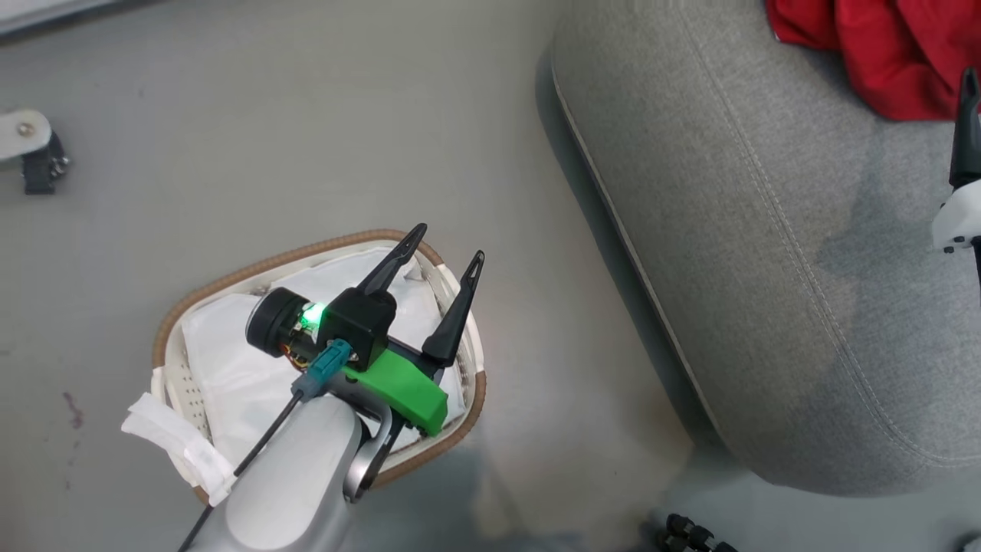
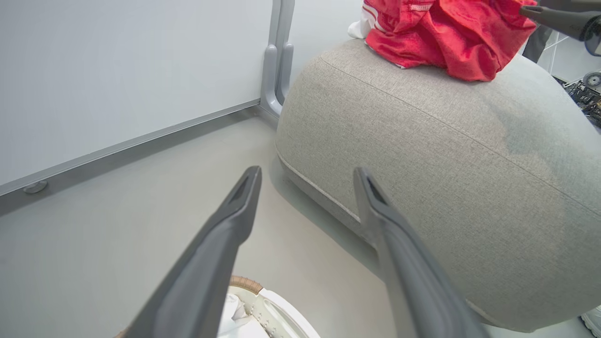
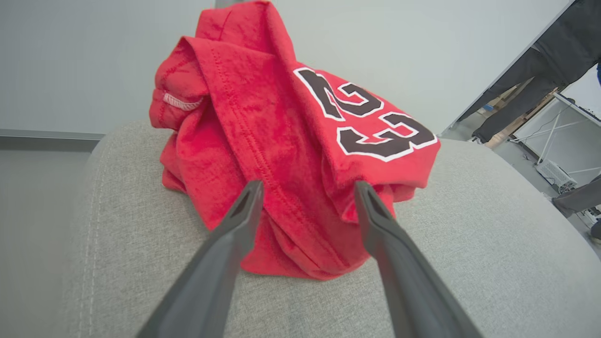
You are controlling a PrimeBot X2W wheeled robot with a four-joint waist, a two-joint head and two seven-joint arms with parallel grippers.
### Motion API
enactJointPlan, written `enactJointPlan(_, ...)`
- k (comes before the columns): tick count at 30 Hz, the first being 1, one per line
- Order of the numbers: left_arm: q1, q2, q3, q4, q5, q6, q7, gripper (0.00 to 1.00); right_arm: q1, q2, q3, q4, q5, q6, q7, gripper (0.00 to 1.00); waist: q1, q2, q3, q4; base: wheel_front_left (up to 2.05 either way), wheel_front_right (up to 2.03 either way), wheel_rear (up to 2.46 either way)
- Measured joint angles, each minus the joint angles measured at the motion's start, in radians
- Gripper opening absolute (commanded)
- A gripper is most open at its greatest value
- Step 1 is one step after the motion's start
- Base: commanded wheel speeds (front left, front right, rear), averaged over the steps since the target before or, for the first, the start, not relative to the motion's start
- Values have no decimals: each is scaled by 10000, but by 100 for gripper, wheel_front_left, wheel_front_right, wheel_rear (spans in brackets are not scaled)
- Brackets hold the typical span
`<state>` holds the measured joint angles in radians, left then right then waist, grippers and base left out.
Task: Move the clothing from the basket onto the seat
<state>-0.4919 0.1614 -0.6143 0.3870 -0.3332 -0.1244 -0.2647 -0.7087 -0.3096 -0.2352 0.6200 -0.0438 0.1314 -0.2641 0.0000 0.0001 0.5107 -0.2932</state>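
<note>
One small oval white plastic basket with a brown woven rim [image 1: 268, 264], holding one white liner sheet [image 1: 230, 360]. One large grey fabric seat cushion [image 1: 766, 268]. One heap of bright red clothing [image 3: 263, 141]; the number of garments in it cannot be told. Two grippers, the left gripper [image 1: 450, 241] and the right gripper [image 3: 308, 185], each with two dark fingers.

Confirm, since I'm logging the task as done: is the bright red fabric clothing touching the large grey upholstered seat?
Touching. In the right wrist view the red clothing lies heaped on the grey seat, its folds resting on the cushion.
</note>
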Motion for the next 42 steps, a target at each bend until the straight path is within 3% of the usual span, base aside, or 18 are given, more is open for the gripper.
enactJointPlan(6,385,-424,468,12,-184,-21,0,100,28,-318,370,-314,6,0,0,100,0,0,-804,276,0,0,0)
enactJointPlan(14,1155,-857,1810,-268,-205,12,-2,100,22,-224,823,-539,98,0,-2,100,-1,0,-1901,923,0,0,0)
enactJointPlan(24,2361,-1055,3762,-606,21,207,-2,100,847,888,978,-1248,456,0,-2,100,-1,0,-2986,2160,0,0,0)
enactJointPlan(32,3379,-1093,4947,-646,125,251,0,100,2687,2326,1220,-2282,825,-2,-2,100,-1,0,-3820,2940,0,0,0)
enactJointPlan(38,4091,-1104,5340,-663,79,282,-2,100,4066,2592,1440,-2698,1348,-2,-2,100,-1,-1,-4344,3296,0,0,0)
enactJointPlan(42,4417,-1108,5340,-685,-104,343,-2,100,4791,2610,1668,-2731,2299,-2,0,100,-1,-1,-4607,3436,0,0,0)
